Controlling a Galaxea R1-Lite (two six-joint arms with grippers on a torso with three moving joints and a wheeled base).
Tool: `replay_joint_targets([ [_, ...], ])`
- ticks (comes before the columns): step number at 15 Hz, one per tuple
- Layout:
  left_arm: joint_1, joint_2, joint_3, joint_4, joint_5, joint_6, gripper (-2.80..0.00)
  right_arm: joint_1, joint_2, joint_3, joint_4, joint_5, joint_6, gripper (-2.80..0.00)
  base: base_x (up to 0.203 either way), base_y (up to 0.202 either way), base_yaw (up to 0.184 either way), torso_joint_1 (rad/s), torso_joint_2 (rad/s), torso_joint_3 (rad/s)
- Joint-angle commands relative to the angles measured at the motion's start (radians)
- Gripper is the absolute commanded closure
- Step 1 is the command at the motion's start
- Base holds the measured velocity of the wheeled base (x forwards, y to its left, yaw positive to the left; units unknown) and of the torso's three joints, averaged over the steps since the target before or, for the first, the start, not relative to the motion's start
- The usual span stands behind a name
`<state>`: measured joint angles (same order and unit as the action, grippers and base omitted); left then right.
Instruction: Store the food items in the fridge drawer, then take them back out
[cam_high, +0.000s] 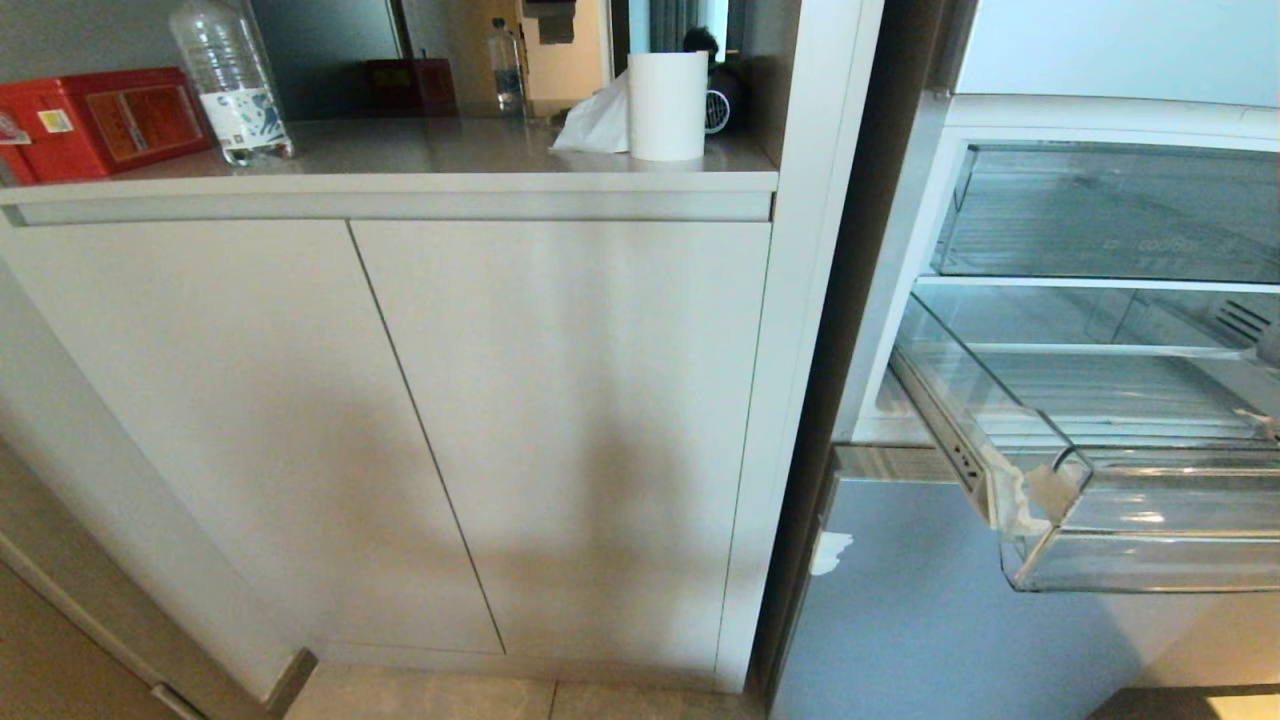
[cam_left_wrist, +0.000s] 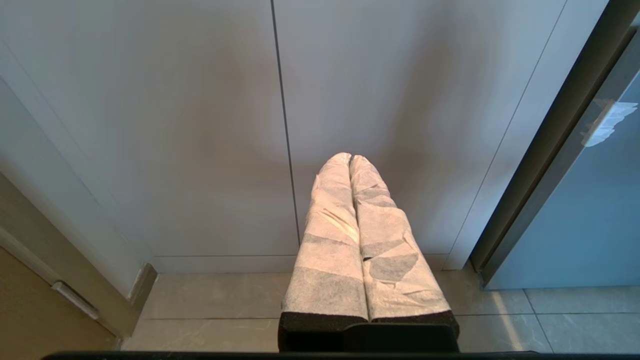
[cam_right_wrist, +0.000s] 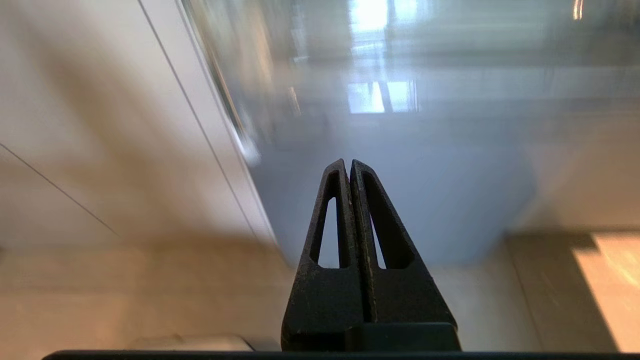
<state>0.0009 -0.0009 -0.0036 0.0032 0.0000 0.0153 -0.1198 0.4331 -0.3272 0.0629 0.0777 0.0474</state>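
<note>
My right gripper (cam_right_wrist: 350, 167) is pressed shut on nothing, low before the grey lower fridge door (cam_high: 930, 620). The fridge drawer (cam_high: 1120, 500) hangs pulled out up on the right, long axis left-right, nearer this arm. Left gripper (cam_left_wrist: 350, 160) shut too. No food in sight.

A pale grey flat-fronted cabinet with two plain doors (cam_high: 400, 420) filled the left and centre of the head view. Its grey countertop (cam_high: 430, 150) ran across the upper left, carrying a red rectangular box (cam_high: 95, 120), a clear plastic water bottle (cam_high: 232, 85) and a white paper roll (cam_high: 667, 105). A tall white side panel (cam_high: 800, 330) stood right of centre. Beige stone floor tiles (cam_high: 420, 695) lay along the bottom edge, with a patch of warm light (cam_right_wrist: 610, 280) at the lower right of the right wrist view.
</note>
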Motion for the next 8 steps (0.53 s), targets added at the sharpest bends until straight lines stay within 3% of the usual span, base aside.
replay_joint_targets([
  [1, 0.001, 0.001, -0.001, 0.0, 0.0, 0.0, 0.0, 0.013, -0.134, 0.217, -0.051, -0.024, -0.043, 0.0, 0.0, 0.0, 0.0, 0.0, 0.0, 0.0],
  [3, 0.001, 0.001, -0.001, 0.0, 0.0, 0.0, 0.0, 0.017, -0.147, 0.329, -0.122, -0.036, -0.102, 0.0, 0.0, 0.0, 0.0, 0.0, 0.0, 0.0],
  [5, 0.001, 0.001, 0.001, 0.0, 0.0, 0.0, 0.0, 0.019, -0.152, 0.327, -0.048, -0.041, -0.123, 0.0, 0.0, 0.0, 0.0, 0.0, 0.0, 0.0],
  [8, 0.001, 0.001, 0.001, 0.0, 0.0, 0.0, 0.0, -0.013, -0.152, 0.327, -0.048, -0.044, -0.123, 0.0, 0.0, 0.0, 0.0, 0.0, 0.0, 0.0],
])
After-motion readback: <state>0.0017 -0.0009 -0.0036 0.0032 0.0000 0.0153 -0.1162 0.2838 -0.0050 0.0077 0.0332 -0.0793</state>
